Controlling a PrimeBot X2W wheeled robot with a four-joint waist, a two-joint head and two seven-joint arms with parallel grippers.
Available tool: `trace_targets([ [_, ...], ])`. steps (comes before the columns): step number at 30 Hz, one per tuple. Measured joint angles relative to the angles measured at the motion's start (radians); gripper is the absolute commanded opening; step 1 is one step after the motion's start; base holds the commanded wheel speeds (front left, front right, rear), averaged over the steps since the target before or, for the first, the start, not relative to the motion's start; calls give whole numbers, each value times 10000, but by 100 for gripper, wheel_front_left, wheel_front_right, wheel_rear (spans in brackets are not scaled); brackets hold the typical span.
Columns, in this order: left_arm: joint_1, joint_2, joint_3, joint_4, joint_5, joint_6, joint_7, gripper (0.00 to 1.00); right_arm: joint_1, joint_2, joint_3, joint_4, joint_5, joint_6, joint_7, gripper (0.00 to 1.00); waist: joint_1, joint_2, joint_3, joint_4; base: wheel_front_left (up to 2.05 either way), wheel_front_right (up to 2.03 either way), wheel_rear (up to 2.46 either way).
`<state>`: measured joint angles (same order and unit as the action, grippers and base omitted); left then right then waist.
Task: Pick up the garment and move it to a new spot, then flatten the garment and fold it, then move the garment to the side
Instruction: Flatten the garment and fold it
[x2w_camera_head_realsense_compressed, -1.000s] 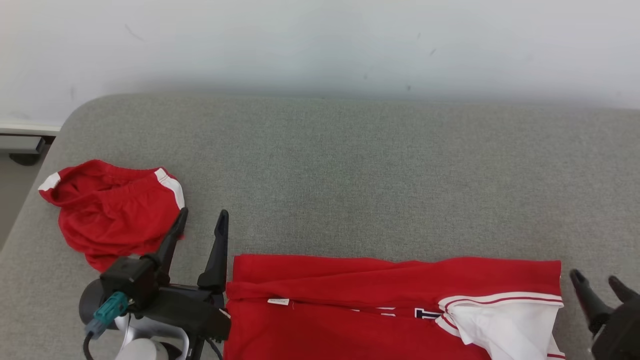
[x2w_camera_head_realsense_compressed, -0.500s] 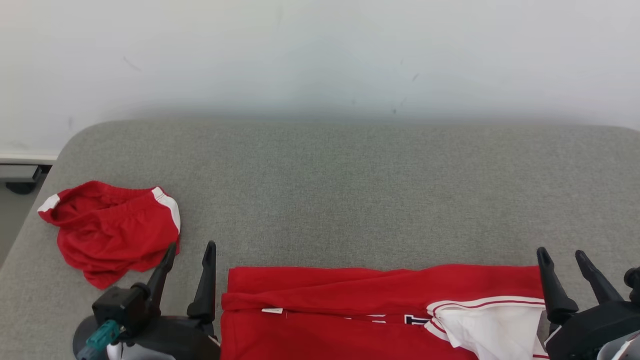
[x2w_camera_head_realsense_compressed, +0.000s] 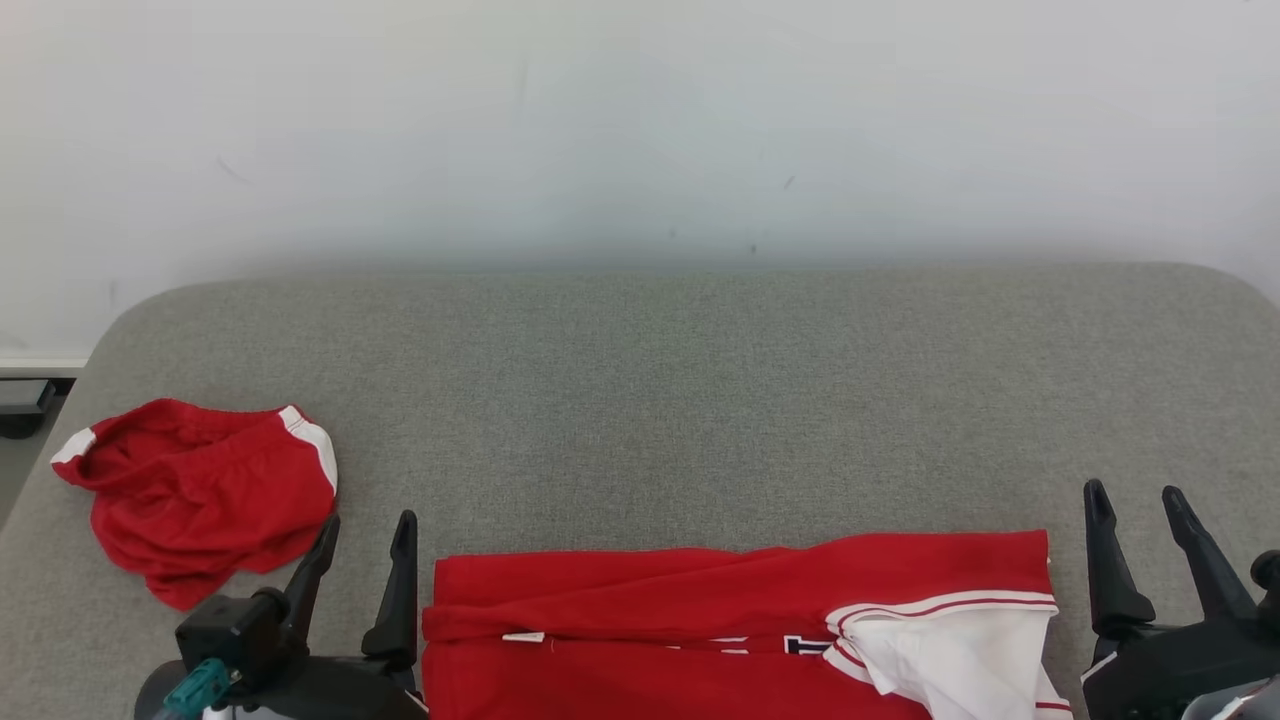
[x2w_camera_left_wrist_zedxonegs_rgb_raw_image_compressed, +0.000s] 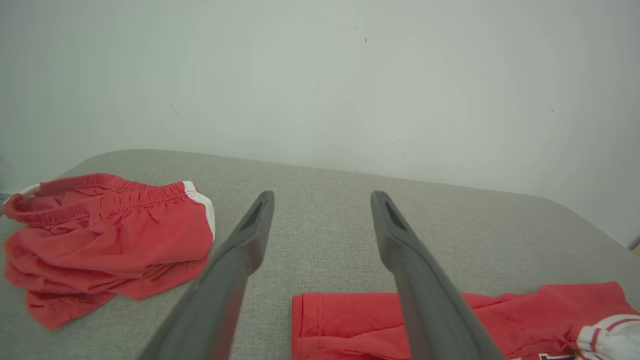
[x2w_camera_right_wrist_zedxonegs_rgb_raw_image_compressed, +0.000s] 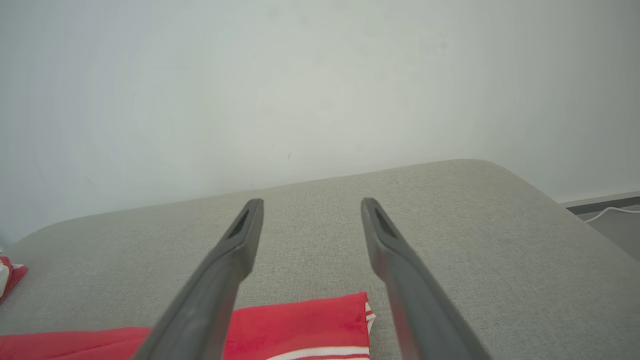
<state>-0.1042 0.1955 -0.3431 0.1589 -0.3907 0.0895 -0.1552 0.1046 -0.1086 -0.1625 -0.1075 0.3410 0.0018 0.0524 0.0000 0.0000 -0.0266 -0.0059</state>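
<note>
- Red jersey (x2w_camera_head_realsense_compressed: 650, 620), folded into a long band, flat on the grey table (x2w_camera_head_realsense_compressed: 700, 400) at its near edge; white sleeve with red trim at its right end, dark lettering partly in sight beside it.
- Small white tag on the jersey near its left end.
- Left hand (x2w_camera_head_realsense_compressed: 367, 520) just beside the jersey's left end, fingers spread wide, holding nothing, tips pointing toward the wall (x2w_camera_head_realsense_compressed: 640, 120).
- Right hand (x2w_camera_head_realsense_compressed: 1135, 490) near the jersey's right end, likewise spread wide and empty.
- Crumpled red shorts (x2w_camera_head_realsense_compressed: 200, 495) with white side stripes at the table's left, apart from the jersey, just beyond the left hand.
- Pale wall behind the table, faintly scuffed.
</note>
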Motion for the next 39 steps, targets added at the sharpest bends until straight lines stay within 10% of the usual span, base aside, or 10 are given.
trace_targets([
  [25, 169, 113, -138, -148, 27, 71, 288, 100, -25, -29, -2, 677, -107, 326, -1365, 100, 0, 0, 24, 117, 0, 0, 0],
  [32, 172, 140, -265, -318, 127, 73, 403, 100, -232, -255, -533, 934, -136, -518, 853, 100, 0, 0, 84, 105, 0, 0, 0],
  [39, 163, 61, -481, -479, 163, 73, 500, 100, -332, -861, -244, 1425, 194, -535, 3511, 100, 0, 1, 318, 200, 0, 0, 0],
])
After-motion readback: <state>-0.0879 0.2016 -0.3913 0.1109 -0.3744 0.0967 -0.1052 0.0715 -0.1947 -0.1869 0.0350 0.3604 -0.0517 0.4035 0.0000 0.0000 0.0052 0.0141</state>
